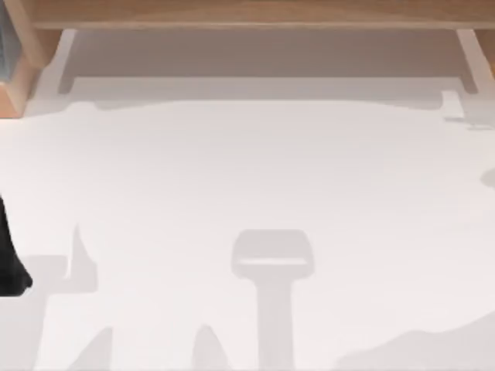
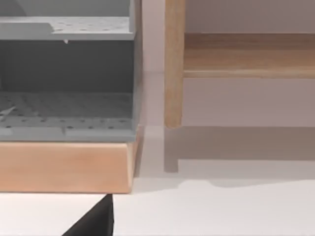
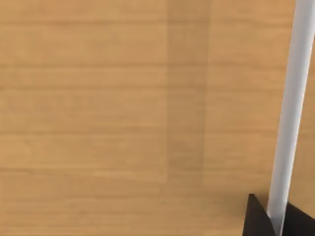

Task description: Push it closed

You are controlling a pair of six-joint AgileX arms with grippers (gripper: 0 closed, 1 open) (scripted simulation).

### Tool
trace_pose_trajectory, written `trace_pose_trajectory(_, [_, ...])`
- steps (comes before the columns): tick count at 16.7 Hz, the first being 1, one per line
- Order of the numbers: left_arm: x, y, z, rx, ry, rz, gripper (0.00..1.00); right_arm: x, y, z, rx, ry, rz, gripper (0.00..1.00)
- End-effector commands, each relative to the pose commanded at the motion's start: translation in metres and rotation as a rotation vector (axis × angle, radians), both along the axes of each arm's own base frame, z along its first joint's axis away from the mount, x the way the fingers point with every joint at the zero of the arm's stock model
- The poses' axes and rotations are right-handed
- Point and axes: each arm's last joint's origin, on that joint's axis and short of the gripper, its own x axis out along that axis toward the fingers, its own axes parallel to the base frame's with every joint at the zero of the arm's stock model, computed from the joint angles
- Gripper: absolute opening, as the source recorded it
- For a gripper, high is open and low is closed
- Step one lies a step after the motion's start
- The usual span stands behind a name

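White desk carries the biggest thing here, a pale wooden cabinet whose long axis runs left to right along the far edge. A grey perforated rack on a wooden base stands at its left end. The part to push shut is the wooden panel on the cabinet, seen flat-on and very close from the right wrist. I cannot tell whether it is a door or a drawer front. It looks stiff and solid, likely moderately heavy but free-moving, so a steady square push against the flat wood should serve better than a tug. Its white bar handle runs across the wood grain, smooth and probably slippery. The right gripper has its dark fingers pressed in on either side of that bar, seemingly pinching it. The left gripper waits low near the rack; whether it is spread or pressed together I cannot tell.
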Motion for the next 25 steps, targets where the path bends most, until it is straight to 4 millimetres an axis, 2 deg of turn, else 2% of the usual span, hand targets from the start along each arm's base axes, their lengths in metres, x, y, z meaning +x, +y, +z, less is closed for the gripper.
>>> trace_pose_trajectory(3, [0.0,0.0,0.0,0.0,0.0,0.0,1.0,0.007,0.0,-0.003,0.003,0.008,0.0,0.0])
trace_pose_trajectory(11, [0.0,0.0,0.0,0.0,0.0,0.0,1.0,0.061,-0.001,0.0,-0.001,0.0,0.0,0.0])
trace_pose_trajectory(16, [0.0,0.0,0.0,0.0,0.0,0.0,1.0,0.063,-0.001,0.0,0.0,0.0,0.0,0.0])
trace_pose_trajectory(25, [0.0,0.0,0.0,0.0,0.0,0.0,1.0,0.063,-0.001,0.0,0.0,0.0,0.0,0.68])
